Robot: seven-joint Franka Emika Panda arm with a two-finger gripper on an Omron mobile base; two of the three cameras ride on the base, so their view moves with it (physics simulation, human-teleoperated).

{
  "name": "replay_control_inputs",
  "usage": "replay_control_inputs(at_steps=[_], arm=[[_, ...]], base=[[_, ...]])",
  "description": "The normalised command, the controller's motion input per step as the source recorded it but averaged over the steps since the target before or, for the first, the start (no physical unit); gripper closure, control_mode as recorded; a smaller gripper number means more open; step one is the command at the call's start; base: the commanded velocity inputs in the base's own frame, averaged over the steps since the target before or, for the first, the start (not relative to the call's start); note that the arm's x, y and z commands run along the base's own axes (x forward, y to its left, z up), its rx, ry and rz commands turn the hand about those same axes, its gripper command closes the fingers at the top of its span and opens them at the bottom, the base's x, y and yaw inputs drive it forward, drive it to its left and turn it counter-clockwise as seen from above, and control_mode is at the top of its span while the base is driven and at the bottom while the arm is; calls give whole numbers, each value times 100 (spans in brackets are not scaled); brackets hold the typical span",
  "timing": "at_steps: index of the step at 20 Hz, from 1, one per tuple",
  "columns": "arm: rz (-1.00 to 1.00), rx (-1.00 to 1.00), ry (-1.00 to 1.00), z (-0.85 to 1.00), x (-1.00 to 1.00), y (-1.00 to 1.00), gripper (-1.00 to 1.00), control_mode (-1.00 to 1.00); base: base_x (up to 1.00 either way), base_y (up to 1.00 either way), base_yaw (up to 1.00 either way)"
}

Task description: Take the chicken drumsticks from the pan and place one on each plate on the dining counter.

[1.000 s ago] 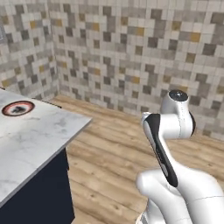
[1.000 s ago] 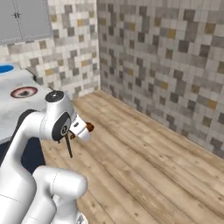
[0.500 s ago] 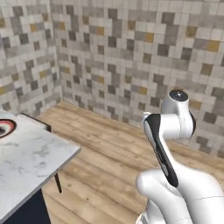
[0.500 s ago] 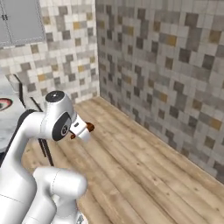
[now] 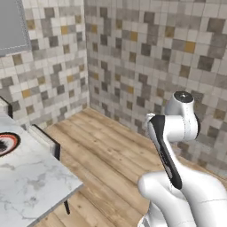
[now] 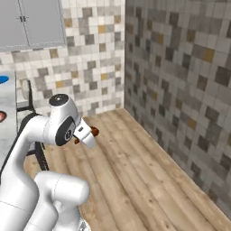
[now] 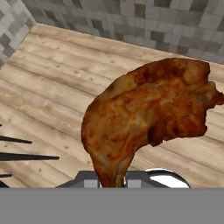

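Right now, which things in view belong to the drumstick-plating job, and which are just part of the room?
Part of the job:
- chicken drumstick, reddish-brown, held by its narrow end
- patterned plate, at the picture's left edge
- blue plate, a sliver showing
- dining counter, white marble

Just there:
- wooden floor
- tiled wall
- grey wall cabinets

drumstick (image 7: 144, 118) in hand (image 6: 85, 134), plate (image 5: 5, 144) on dining counter (image 5: 31, 186)
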Motion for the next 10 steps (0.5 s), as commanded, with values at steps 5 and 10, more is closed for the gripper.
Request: replay_control_inputs(at_steps=[5,10], arm=[[0,0,0,0,0,0,100,100],[0,0,0,0,0,0,100,100]], base=[[98,-22,44],[86,-18,60]])
